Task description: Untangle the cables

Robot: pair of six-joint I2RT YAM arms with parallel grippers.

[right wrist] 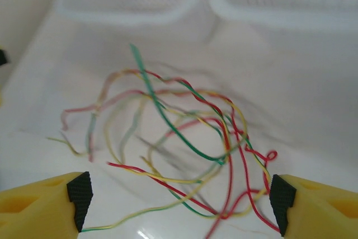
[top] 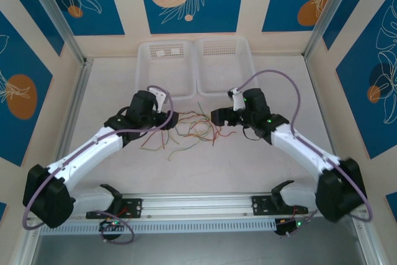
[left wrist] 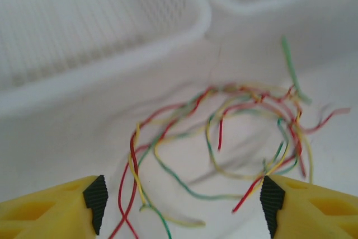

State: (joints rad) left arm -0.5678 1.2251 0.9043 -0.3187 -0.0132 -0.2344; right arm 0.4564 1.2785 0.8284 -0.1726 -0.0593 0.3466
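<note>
We judge the job barely begun. The cables [top: 189, 130] lie in one loose heap on the surface [top: 248, 166], near the middle of the top view and a little toward 6 o'clock. Red, green and yellow strands cross over and under one another, and no strand lies apart from the rest. Two baskets [top: 164, 76] stand at 12 o'clock of the heap, near it but not touching. All the separating is left to do.

The left hand [top: 167, 117] sits at 9 o'clock of the heap and the right hand [top: 217, 116] at 3 o'clock, both close in. In each wrist view the jaws stand wide apart, with strands lying on the surface in the gap. Neither hand grips anything.

Much is hard to read. From above, the strands are too thin to count or follow, and the wrists cover most of each hand's tips. The wrist views are soft, and the far loops toward 12 o'clock blur into each other. Several strands run off the frame at 6 o'clock, so their ends are cut off. Some look like red and yellow twisted together, and we cannot tell whether that is one cable or two. Nor can we tell which crossings are real knots and which are mere overlaps.
</note>
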